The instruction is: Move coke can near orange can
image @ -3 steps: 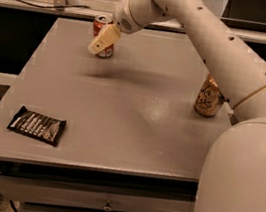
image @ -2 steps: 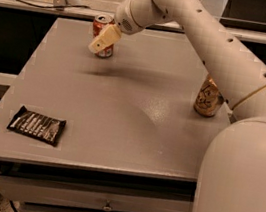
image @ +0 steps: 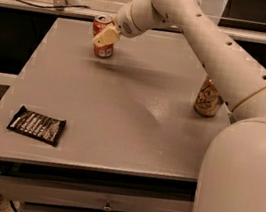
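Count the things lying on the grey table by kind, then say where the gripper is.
Soda cans: 2, the coke can and the orange can.
Snack packets: 1, the dark packet.
Total: 3.
The gripper is at the coke can, near the far left corner of the table.

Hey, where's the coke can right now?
In the camera view, the coke can stands upright at the gray table's far left, with the hand at it; the orange can is apart, at the right edge.
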